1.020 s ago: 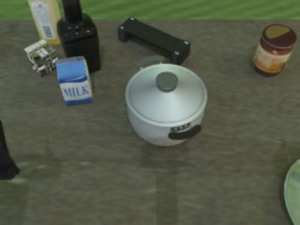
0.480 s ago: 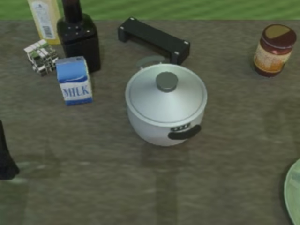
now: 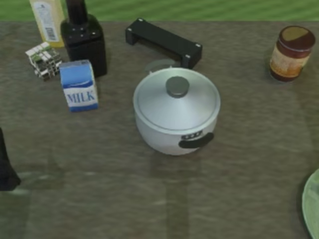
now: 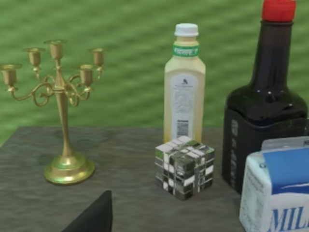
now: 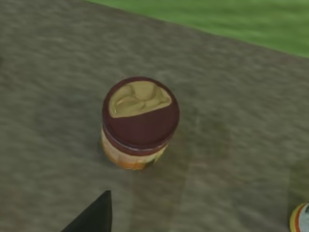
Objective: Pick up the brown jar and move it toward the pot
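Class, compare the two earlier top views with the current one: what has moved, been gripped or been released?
Nothing visibly changed. The brown jar stands upright at the table's far right, ungripped and apart from the pot; the milk carton and the other things kept their places, as did the left arm at the left edge.

Table [image 3: 99, 199]: dark mottled top. Standing on it: pot [image 3: 176, 110] mid-table; jar [image 3: 291, 53] far right; black bar [image 3: 163, 42] behind pot; milk carton [image 3: 79, 85], mirror cube [image 3: 44, 60], black bottle [image 3: 83, 37], yellow bottle [image 3: 47, 21] far left. Candelabrum [image 4: 60, 106] in left wrist view. Green plate edge [image 3: 313, 204] near right.
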